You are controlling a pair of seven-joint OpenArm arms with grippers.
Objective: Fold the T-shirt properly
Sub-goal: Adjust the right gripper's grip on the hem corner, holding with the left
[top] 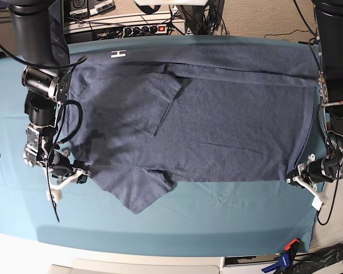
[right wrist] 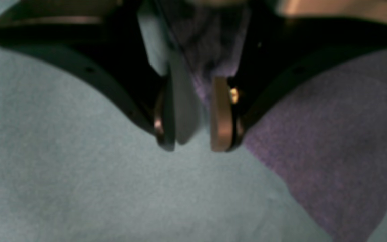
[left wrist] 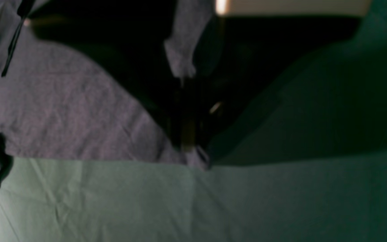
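Observation:
The blue-grey T-shirt [top: 217, 120] lies flat and spread sideways over the teal table cloth [top: 217, 217]. One sleeve [top: 140, 197] points to the front and its white neck label [top: 119, 53] is at the back left. My right gripper [top: 80, 173] is at the shirt's front left corner. In the right wrist view the gripper [right wrist: 193, 144] is part open, with shirt fabric [right wrist: 331, 144] beyond its pads. My left gripper [top: 294, 178] is at the front right corner. In the left wrist view it [left wrist: 193, 151] is dark and closed on the shirt's [left wrist: 62, 111] edge.
A power strip and cables [top: 143, 27] lie behind the table. A blue and orange clamp [top: 286, 260] sits at the front right edge. Bare teal cloth runs along the front [top: 177, 234] and the left side [top: 6, 114].

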